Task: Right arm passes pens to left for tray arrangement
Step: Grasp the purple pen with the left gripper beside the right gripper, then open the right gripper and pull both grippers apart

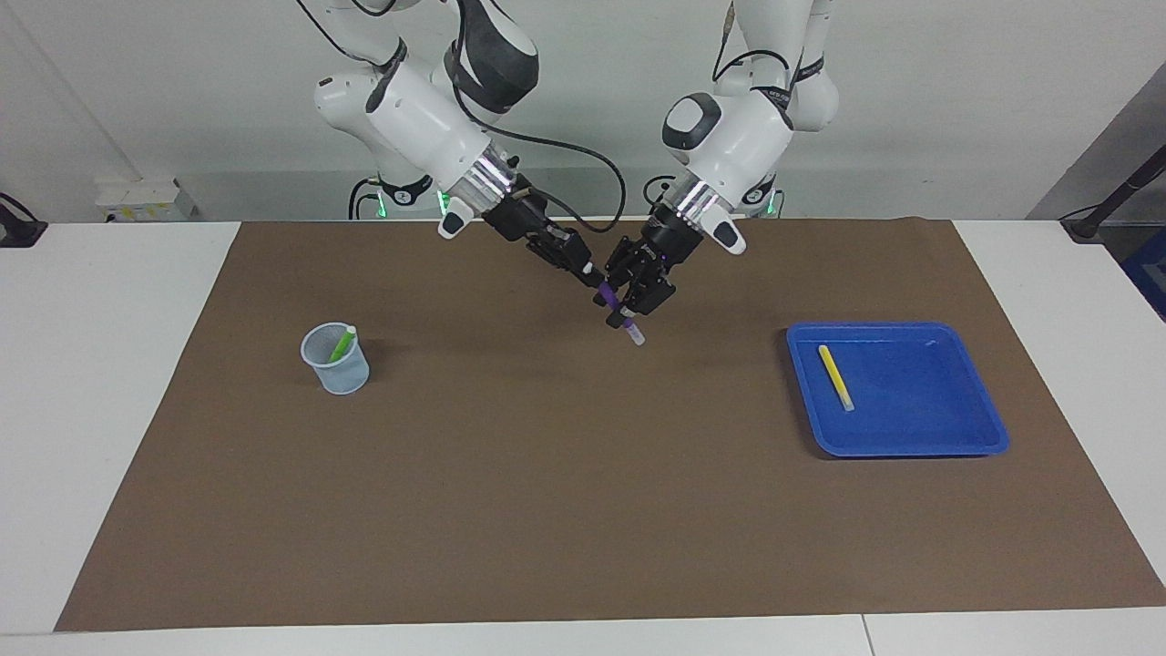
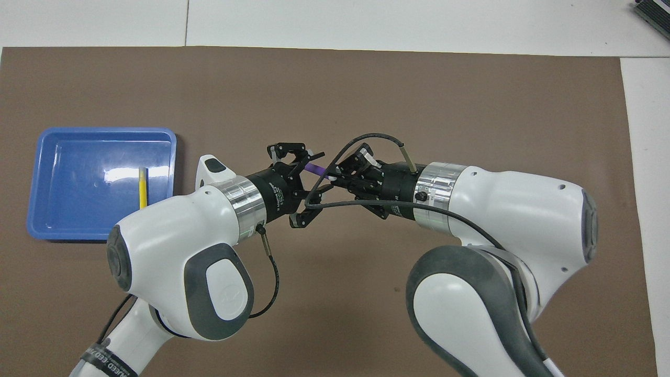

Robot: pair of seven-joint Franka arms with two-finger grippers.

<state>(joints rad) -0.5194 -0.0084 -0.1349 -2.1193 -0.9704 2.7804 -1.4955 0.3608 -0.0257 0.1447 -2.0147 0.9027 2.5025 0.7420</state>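
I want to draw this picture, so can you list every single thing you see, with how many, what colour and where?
purple pen: one, purple with a pale end, up in the air over the middle of the mat, held by the right end effector
yellow pen: one, yellow, lying in the tray
green pen: one, bright green, standing in the cup
tray: one, bright blue, on the mat toward the left arm's end of the table
cup: one, pale blue, on the mat toward the right arm's end
mat: one, brown, covering most of the table
table: one, white
right end effector: black, shut on the purple pen's upper end
left end effector: black, around the purple pen's lower part
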